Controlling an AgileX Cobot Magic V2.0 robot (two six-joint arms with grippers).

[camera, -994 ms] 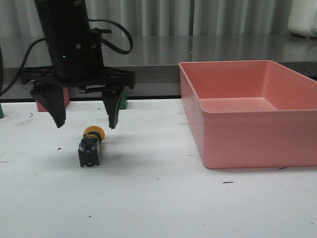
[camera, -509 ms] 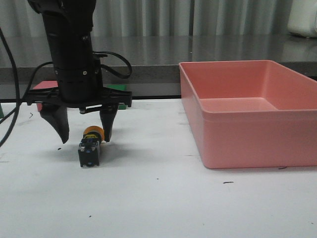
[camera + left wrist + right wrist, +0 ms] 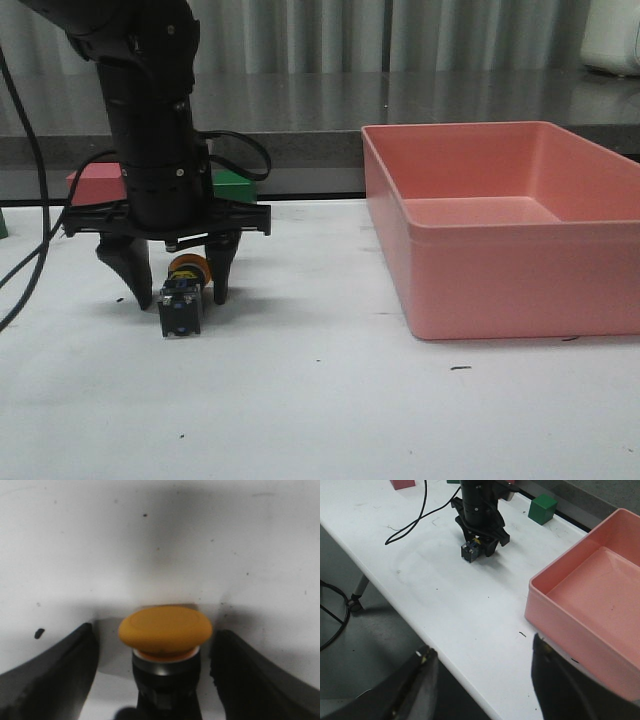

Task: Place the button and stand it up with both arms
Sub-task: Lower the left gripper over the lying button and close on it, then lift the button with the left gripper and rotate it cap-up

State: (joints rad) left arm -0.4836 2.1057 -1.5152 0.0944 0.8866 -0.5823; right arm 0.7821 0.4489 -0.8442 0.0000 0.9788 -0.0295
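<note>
The button (image 3: 182,296) lies on its side on the white table (image 3: 320,400), yellow cap away from the camera, black-and-clear base toward it. My left gripper (image 3: 178,290) is open and lowered around it, one finger on each side of the cap and collar, with gaps on both sides. In the left wrist view the yellow cap (image 3: 165,630) sits between the two black fingers (image 3: 55,675), not touched. The right wrist view shows the button (image 3: 471,550) under the left gripper (image 3: 479,545) from afar. My right gripper (image 3: 482,655) is open and empty, high over the table's front edge.
A large pink bin (image 3: 505,230) stands at the right; it also shows in the right wrist view (image 3: 590,605). A red cube (image 3: 95,183) and a green cube (image 3: 232,185) sit behind the left arm near the table's back edge. Black cables hang at the left.
My left gripper has come down from above the button until its open fingers straddle the yellow cap near the table. The button has not moved.
</note>
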